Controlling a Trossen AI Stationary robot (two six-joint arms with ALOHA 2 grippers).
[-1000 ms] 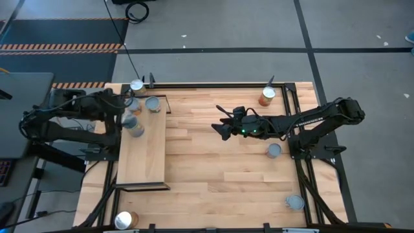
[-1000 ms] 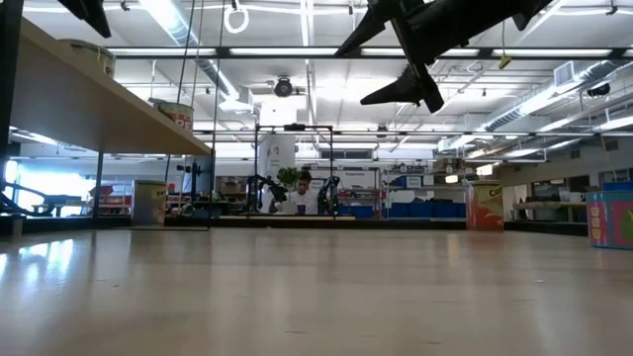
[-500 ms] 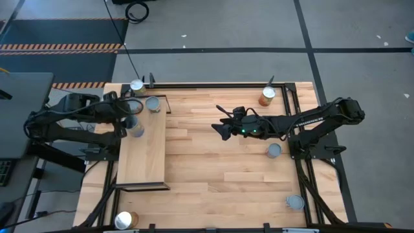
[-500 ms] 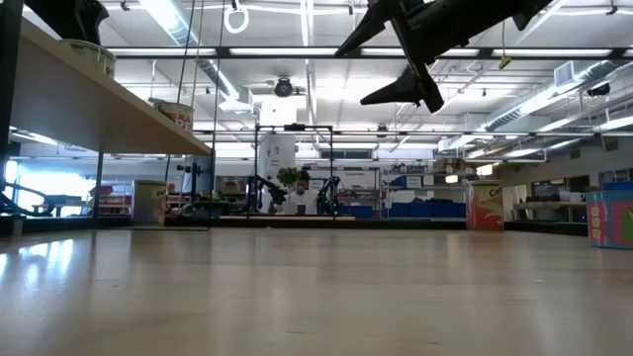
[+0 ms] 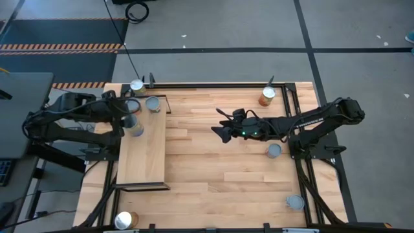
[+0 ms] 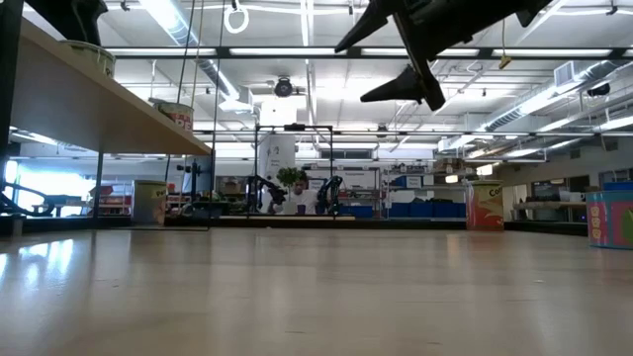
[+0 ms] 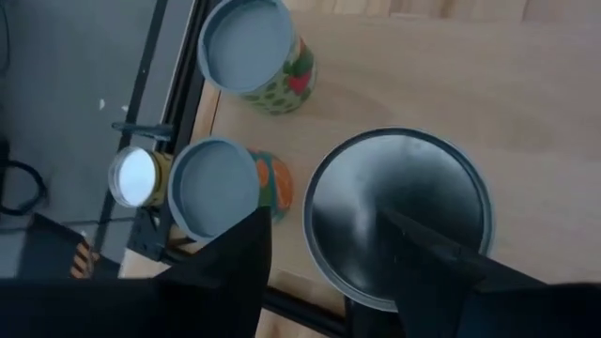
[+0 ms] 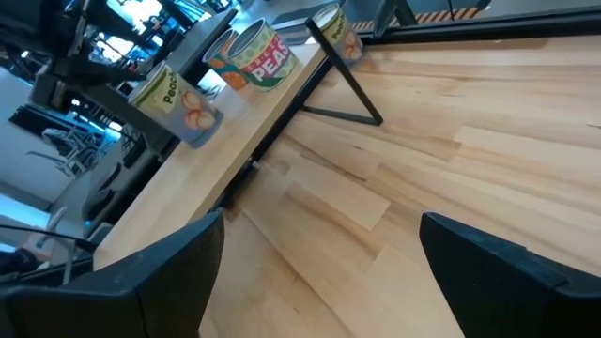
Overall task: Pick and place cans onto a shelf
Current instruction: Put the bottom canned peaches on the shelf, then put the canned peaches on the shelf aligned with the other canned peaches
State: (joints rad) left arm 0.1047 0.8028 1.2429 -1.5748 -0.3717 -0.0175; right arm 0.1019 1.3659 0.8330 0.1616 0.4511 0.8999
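The shelf point(image 5: 143, 162) is a pale board on a black frame, raised above the left of the table. Three cans stand at its far end: a peas can point(image 7: 249, 47), an orange-labelled can point(image 7: 216, 188) and a peach can point(image 7: 399, 221). My left gripper point(image 7: 338, 272) is over the peach can point(image 8: 178, 103), part open. My right gripper point(image 5: 221, 129) hangs open above the table's middle, holding nothing. Other cans stand on the table at the far right point(image 5: 267, 97), right point(image 5: 274, 151), near right point(image 5: 295, 202), near left point(image 5: 126, 220) and far left corner point(image 5: 137, 85). My left gripper has the peach can below its two fingers, not between them. The fingers slant down from above and from the table's left. The can stands upright with its base on the shelf.
The shelf's near half point(image 5: 141, 171) is bare board. Black frame rails run along the table's edges point(image 5: 304, 175). In the low view the shelf point(image 6: 109, 114) is seen from beneath, and the room lies beyond the table.
My left gripper has come down over the peach can at the shelf's far end and partly closed. The can has stayed standing on the shelf. My right arm has kept still.
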